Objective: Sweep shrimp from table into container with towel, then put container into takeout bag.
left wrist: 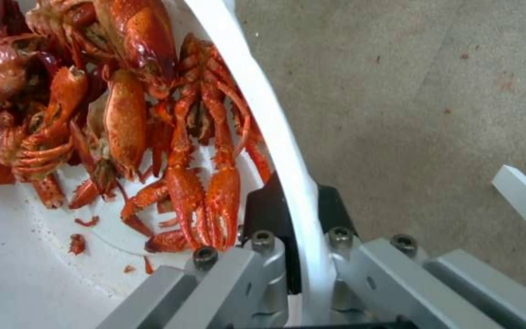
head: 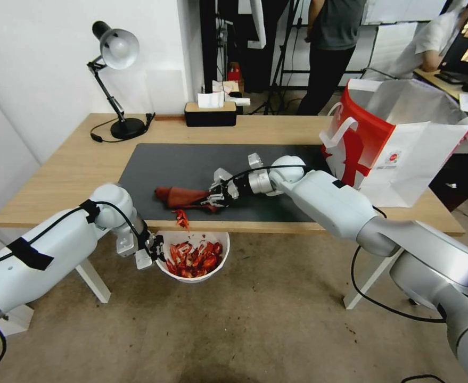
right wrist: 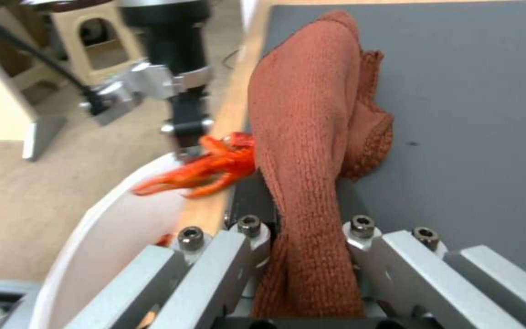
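Right gripper [head: 213, 199] is clamping the towel [head: 179, 196] between its closed fingers, pressing it on the dark mat [head: 159, 167] near the table's [head: 74, 170] front edge, at about six o'clock on the mat. From the head, the takeout bag [head: 404, 149] is standing open at three o'clock on the table, well apart from the towel. Below the front edge, the left gripper [head: 156, 254] is holding the white container [head: 191, 277] by its rim, at the rim's nine o'clock side. The left wrist camera is showing what the head cannot: one finger [left wrist: 266, 212] inside the container's wall [left wrist: 275, 137] and one outside, pinching it, with the shrimp [left wrist: 123, 100] heaped within. The right wrist camera is showing the towel [right wrist: 306, 137] running back between the fingers [right wrist: 248, 208], and one shrimp [right wrist: 205, 169] hanging over the table edge just beside the towel, above the container's rim [right wrist: 105, 205]. From the head, that shrimp [head: 181, 217] is sitting on the table's front edge, between towel and container.
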